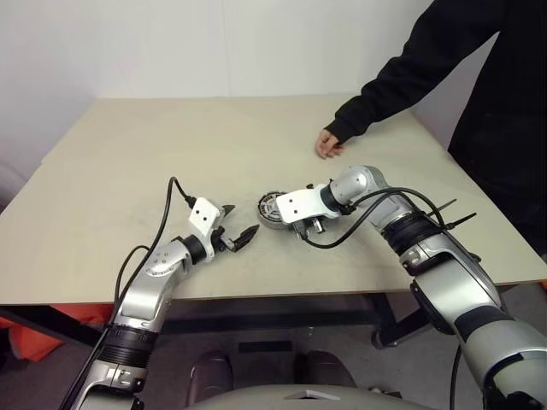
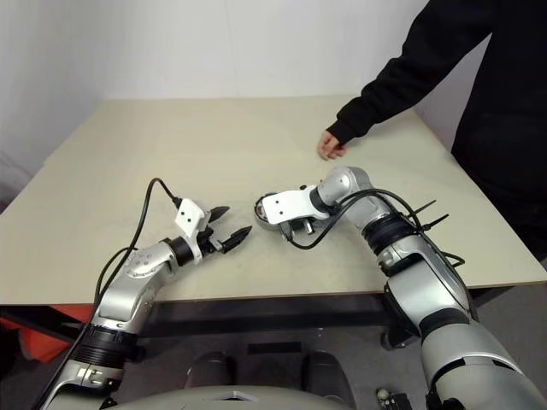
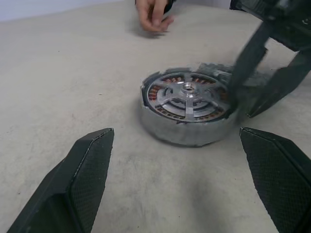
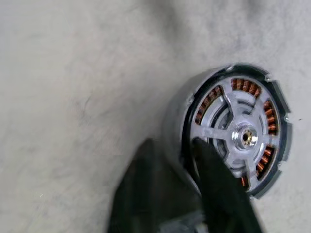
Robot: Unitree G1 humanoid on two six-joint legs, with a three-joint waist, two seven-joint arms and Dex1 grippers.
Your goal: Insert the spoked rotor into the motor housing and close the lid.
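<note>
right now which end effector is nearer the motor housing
Right. The right end effector is at the motor housing, its fingers straddling the rim. The left end effector is open and sits apart from it on the table.

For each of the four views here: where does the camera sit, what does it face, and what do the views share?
Left and right eye views: on the head, looking down over the table, both arms and a person's hand.
Left wrist view: behind the left gripper, facing the motor housing between its open fingers.
Right wrist view: behind the right gripper, its fingers straddling the housing's rim.
Shared: the housing appears in every view.
</note>
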